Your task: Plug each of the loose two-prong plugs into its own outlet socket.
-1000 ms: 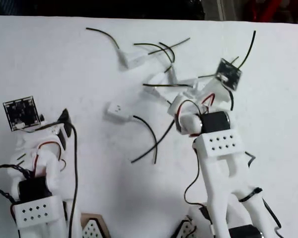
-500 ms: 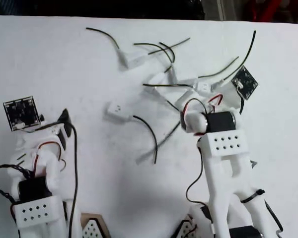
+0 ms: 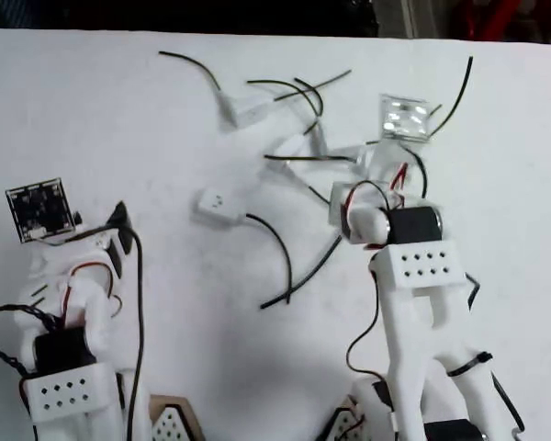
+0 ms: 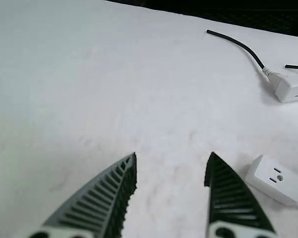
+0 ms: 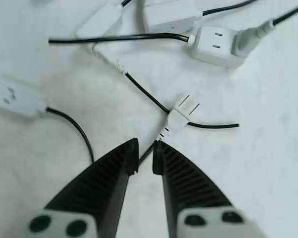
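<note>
White two-prong plug [image 5: 180,115] lies just ahead of my right gripper [image 5: 145,144], prongs pointing away | jaws a narrow slit apart, its black cord [image 5: 150,149] running between them, apparently unpinched | I'd advance onto the plug body, not the cord, then close squarely | left gripper [image 4: 171,166] spread wide, holding nothing

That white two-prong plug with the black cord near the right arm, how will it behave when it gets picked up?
The plug looks small and moulded, so it is probably light and rigid. Its thin black cord trails loose across the table, so it will likely flop and drag behind. The bare prongs look thin, maybe bendable if squeezed.
</note>
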You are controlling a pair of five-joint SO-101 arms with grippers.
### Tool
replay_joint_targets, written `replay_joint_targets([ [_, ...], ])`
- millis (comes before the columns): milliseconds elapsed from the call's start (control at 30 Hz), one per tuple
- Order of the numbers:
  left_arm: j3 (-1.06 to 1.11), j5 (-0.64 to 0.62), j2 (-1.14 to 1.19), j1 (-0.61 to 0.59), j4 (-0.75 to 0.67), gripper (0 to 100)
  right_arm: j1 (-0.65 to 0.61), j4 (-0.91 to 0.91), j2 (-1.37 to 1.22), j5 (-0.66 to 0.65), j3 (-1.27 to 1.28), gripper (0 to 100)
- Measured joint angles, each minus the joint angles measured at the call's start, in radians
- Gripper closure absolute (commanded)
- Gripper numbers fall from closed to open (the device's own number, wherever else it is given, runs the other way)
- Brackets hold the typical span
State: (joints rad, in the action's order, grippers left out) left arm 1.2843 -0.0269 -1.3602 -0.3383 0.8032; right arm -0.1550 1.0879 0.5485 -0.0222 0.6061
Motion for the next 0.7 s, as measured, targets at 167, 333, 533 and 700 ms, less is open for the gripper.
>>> replay_joint_targets([
  [167,0.000,0.000,0.000,0.000,0.000,77,0.020,0.000,0.000,-0.572,0.081,92.5],
  [333,0.000,0.000,0.000,0.000,0.000,77,0.051,0.000,0.000,-0.945,0.147,84.1],
  [533,0.000,0.000,0.000,0.000,0.000,77,0.087,0.000,-0.141,-1.181,0.138,69.2],
  [700,0.000,0.000,0.000,0.000,0.000,77,0.083,0.000,-0.325,-1.300,0.049,67.3],
])
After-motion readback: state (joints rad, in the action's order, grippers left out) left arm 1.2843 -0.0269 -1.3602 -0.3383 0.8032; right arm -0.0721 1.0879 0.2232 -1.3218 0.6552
